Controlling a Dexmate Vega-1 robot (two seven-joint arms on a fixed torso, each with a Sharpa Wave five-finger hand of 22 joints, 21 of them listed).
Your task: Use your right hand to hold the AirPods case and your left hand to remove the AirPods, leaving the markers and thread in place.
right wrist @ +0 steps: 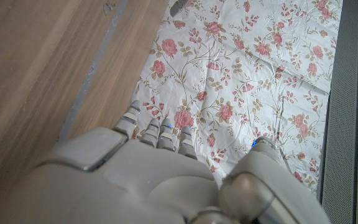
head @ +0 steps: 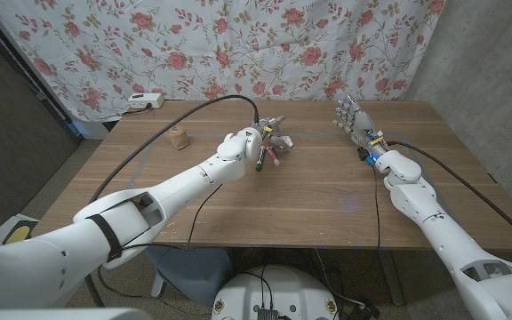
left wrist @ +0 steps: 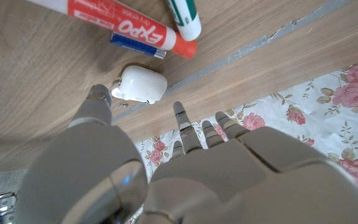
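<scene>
The white AirPods case [left wrist: 143, 84] lies on the wooden table beside a red Expo marker [left wrist: 123, 25], a green-capped marker [left wrist: 184, 15] and a blue marker [left wrist: 135, 46]. My left hand [head: 269, 135] hovers over this pile of markers [head: 269, 158] at mid-table. Its fingers [left wrist: 185, 127] are apart and its thumb tip is close beside the case, holding nothing. The thread spool [head: 179, 136] stands further to the left. My right hand [head: 351, 116] is at the far right of the table, well away from the case, with fingers [right wrist: 157, 134] spread and nothing in it.
A white power strip [head: 145, 100] sits at the table's back left edge. Black cables [head: 194, 111] run along both arms over the table. A floral curtain [head: 238, 44] hangs behind the table [head: 309, 204].
</scene>
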